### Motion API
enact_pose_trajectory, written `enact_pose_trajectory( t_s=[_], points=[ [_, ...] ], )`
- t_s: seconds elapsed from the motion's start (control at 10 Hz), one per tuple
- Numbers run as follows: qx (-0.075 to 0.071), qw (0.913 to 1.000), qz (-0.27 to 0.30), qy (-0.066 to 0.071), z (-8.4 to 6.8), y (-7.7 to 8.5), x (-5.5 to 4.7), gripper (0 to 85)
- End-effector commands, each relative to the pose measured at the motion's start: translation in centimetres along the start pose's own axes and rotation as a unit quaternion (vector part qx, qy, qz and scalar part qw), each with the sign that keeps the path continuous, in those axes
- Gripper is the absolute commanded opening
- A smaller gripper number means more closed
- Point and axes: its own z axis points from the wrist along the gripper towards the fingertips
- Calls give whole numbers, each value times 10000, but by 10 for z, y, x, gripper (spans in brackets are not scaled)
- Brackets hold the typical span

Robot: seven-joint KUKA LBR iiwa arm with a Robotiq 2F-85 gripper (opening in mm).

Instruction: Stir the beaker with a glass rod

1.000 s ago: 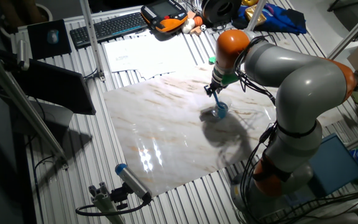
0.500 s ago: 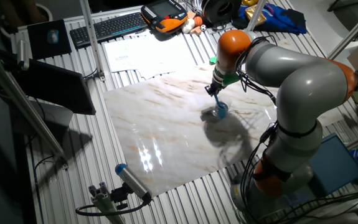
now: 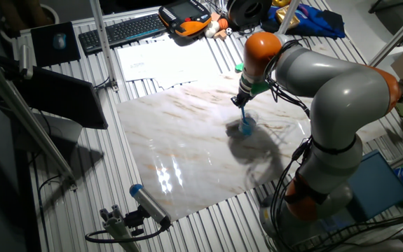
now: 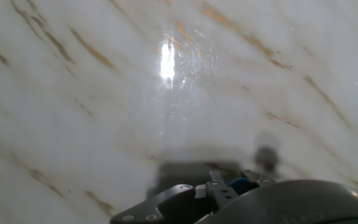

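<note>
Hand: the hand [image 3: 244,102] is clamped on the top of the glass rod [image 3: 244,115], above the marble board [image 3: 180,150] on the table [image 3: 82,185].
Glass rod: thin and blue, it leans down from the hand into the beaker [image 3: 247,126].
Beaker: small, clear, bluish at the base; it stands on the marble board, right under the hand.
Tube: a grey tube with a blue cap [image 3: 147,202] is mounted on a post near the front edge, well apart.

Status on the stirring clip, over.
Gripper shut on glass rod. Rod tip down in beaker on marble slab. Nothing in the way.
</note>
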Motion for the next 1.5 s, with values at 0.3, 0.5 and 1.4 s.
enact_pose_trajectory(
  t_s=[0.3,0.5,1.4],
  points=[
    [80,9999,-137,10,-3,-6,2,170],
    [88,9997,-245,12,-7,-14,4,0],
    [-79,9965,-558,-619,-21,-31,9,0]
  ],
)
